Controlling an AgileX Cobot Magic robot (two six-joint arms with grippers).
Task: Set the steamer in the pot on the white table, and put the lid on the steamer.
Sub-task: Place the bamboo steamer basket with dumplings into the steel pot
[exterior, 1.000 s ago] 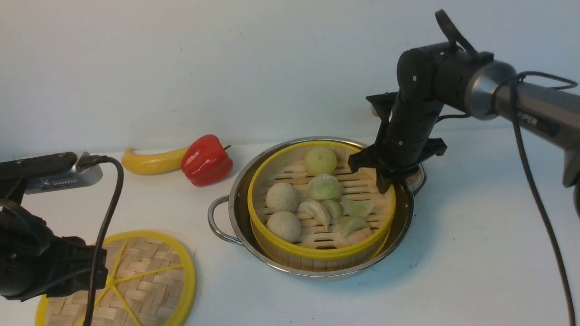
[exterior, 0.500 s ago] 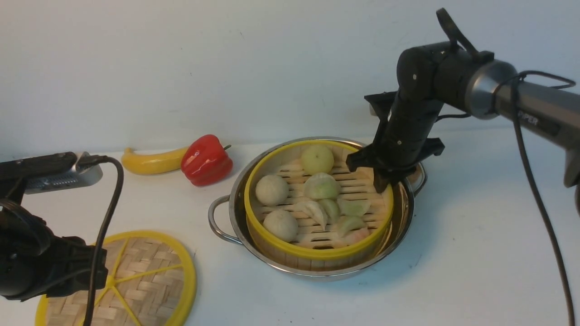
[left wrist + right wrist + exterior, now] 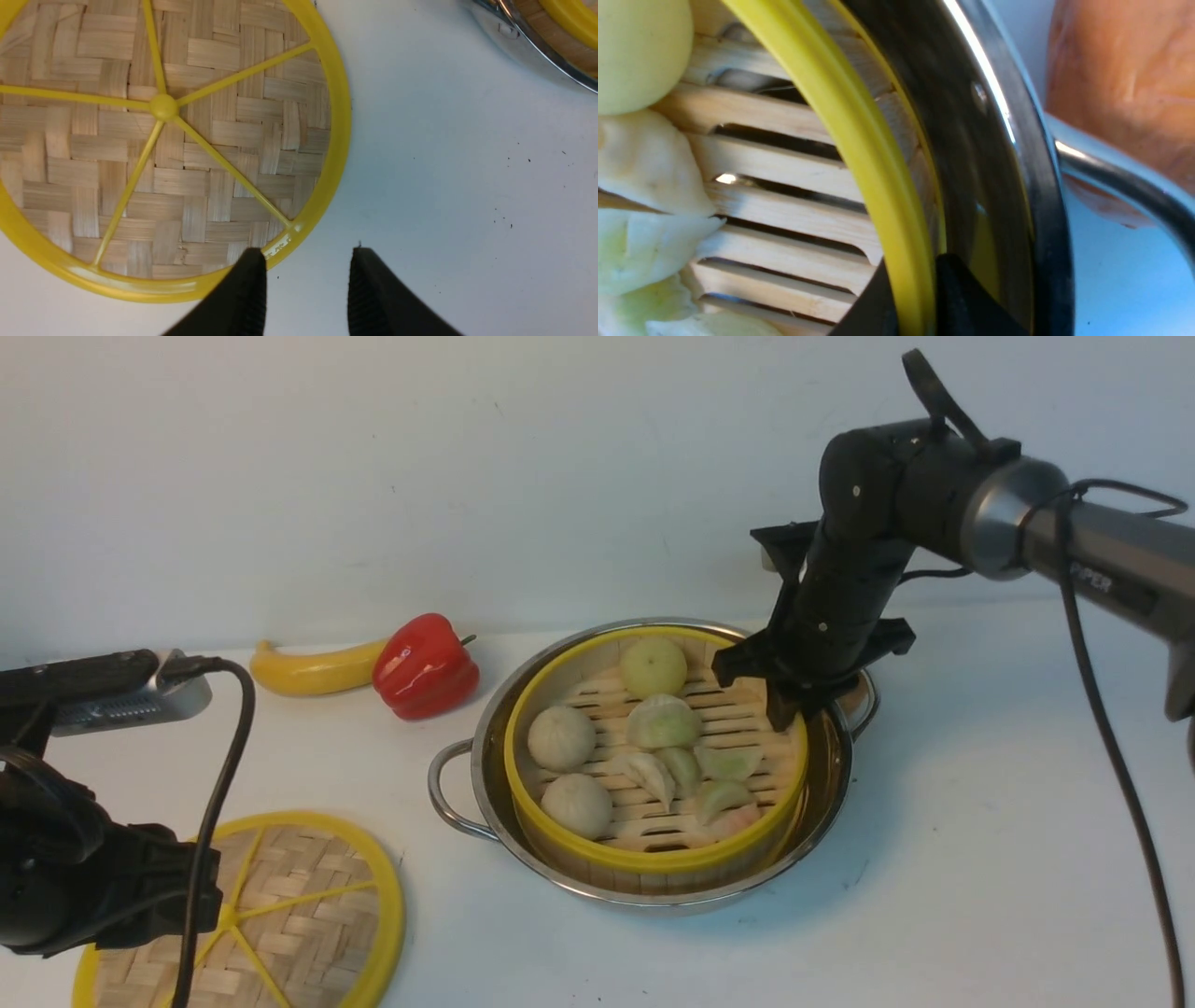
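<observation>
Faint white lettering on the right arm along its grey tube, only "PER" legible, tiny raised marks on the lid rim, too small to read

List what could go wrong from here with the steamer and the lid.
1. The right claw straddles the rim of the steamer; lifting before it opens enough could tilt the steamer in the pot.
2. Its outer finger sits in the narrow gap by the pot wall and may scrape it.
3. The lid lies flat; the open left claw could slip off its thin rim.
</observation>
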